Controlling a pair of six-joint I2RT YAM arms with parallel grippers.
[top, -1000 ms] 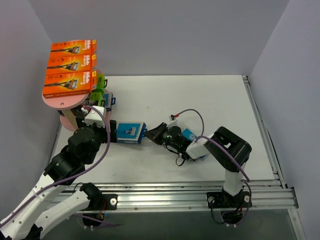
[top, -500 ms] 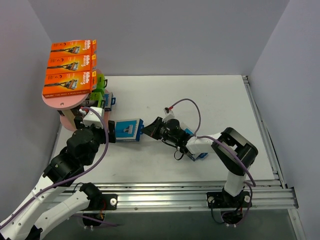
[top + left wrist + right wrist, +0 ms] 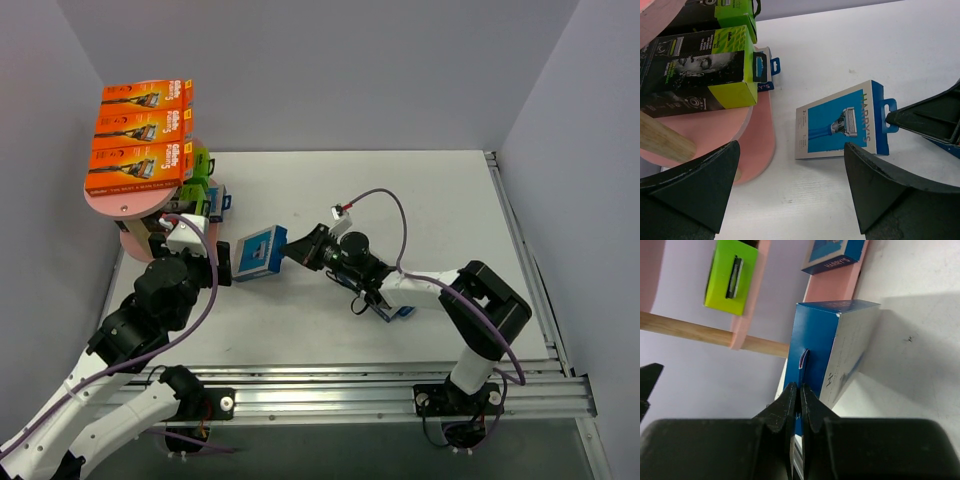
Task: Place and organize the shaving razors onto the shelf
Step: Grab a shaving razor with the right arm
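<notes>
The pink shelf (image 3: 125, 205) stands at the far left, with three orange razor packs (image 3: 140, 140) on its top board. Black-and-lime packs (image 3: 700, 70) sit on a middle board, and a blue pack (image 3: 765, 67) lies on the low board (image 3: 760, 130). My right gripper (image 3: 298, 250) is shut on the hang tab of a blue-and-grey pack (image 3: 260, 252), held tilted just right of the shelf. The same grip (image 3: 800, 390) on that pack (image 3: 832, 350) shows in the right wrist view. My left gripper (image 3: 791, 147) is open and empty, just left of this pack (image 3: 840, 122).
Another blue pack (image 3: 395, 300) lies on the table under my right forearm. The left arm (image 3: 165, 290) stands close beside the shelf's base. Grey walls close in the back and both sides, and a metal rail (image 3: 400, 385) runs along the near edge.
My right gripper has lifted the blue-and-grey pack almost straight up and tipped it up at an angle. The left arm has hardly moved.
</notes>
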